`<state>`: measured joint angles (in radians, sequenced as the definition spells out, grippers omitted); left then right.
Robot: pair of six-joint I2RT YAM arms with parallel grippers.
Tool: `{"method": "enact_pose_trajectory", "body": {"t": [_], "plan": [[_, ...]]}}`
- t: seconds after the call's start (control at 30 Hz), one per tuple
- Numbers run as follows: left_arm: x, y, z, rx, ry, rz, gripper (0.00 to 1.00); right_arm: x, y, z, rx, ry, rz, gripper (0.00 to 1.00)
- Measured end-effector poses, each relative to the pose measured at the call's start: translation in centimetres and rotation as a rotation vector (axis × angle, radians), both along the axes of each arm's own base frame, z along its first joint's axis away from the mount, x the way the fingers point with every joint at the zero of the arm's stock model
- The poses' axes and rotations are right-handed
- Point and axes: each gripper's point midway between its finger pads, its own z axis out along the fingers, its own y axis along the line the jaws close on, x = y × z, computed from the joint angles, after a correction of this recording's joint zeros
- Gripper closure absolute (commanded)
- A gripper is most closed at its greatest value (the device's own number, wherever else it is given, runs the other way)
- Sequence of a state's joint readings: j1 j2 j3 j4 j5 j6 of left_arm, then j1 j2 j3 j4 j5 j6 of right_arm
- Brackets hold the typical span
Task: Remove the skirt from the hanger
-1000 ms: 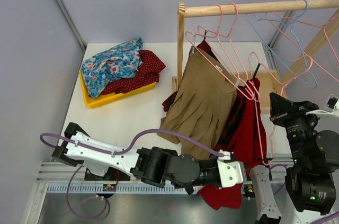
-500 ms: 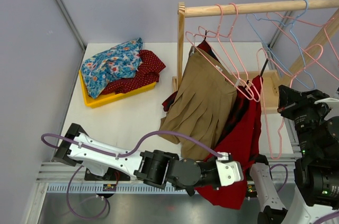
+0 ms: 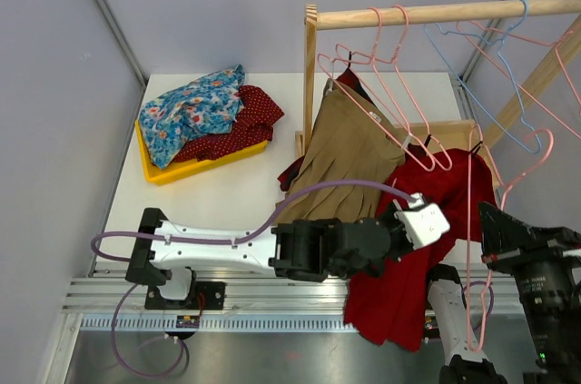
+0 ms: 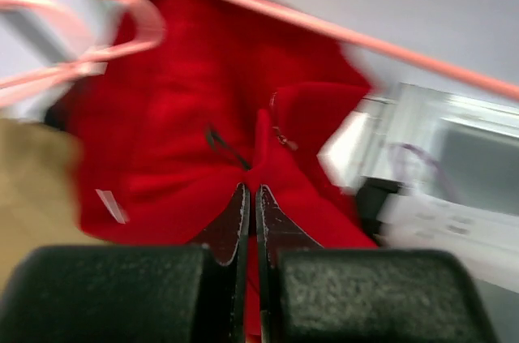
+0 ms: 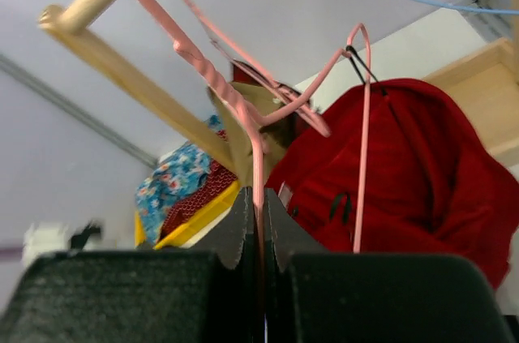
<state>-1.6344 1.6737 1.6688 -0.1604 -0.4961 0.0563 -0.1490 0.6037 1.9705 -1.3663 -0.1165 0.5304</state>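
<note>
The red skirt (image 3: 408,275) is bunched up at the front right, and my left gripper (image 4: 251,192) is shut on a fold of it (image 4: 203,100). The left arm's white wrist (image 3: 423,221) sits against the cloth. My right gripper (image 5: 259,197) is shut on the wire of a pink hanger (image 5: 256,144), which runs down the right side in the top view (image 3: 470,257). In the right wrist view a black loop of the skirt (image 5: 354,57) seems to lie over the hanger's corner, with the skirt (image 5: 405,165) below it.
A tan skirt (image 3: 349,166) hangs on other pink hangers from the wooden rail (image 3: 436,12). A blue hanger (image 3: 490,66) hangs further right. A yellow tray (image 3: 204,164) with floral and red dotted clothes sits at the back left. The rack's wooden base (image 3: 457,134) lies behind the skirt.
My left gripper has sunk a little and swung away with the red skirt, bunching it. The right arm has drawn the pink hanger right and toward the near edge.
</note>
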Motion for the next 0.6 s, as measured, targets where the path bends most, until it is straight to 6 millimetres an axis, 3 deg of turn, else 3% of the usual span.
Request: {"method": "enact_pose_trajectory", "body": {"t": [0.13,0.23,0.4,0.6], "plan": [[3.5,2.5,1.0,0.03,-0.063,0.142,1.0,-3.4,3.5,2.1,0.038,-0.091,0.165,1.0],[5.8,5.8,1.8,0.057,-0.096,0.243,1.0,-5.3,7.0,2.3,0.094,-0.091,0.362,1.0],[9.3,14.5,4.1,0.056,-0.136,0.441,1.0,-7.7,10.9,2.1,0.105,-0.054,0.608,1.0],[10.2,27.0,10.0,-0.142,-0.109,0.573,1.0,-11.3,13.7,1.1,0.094,-0.038,0.838,1.0]]}}
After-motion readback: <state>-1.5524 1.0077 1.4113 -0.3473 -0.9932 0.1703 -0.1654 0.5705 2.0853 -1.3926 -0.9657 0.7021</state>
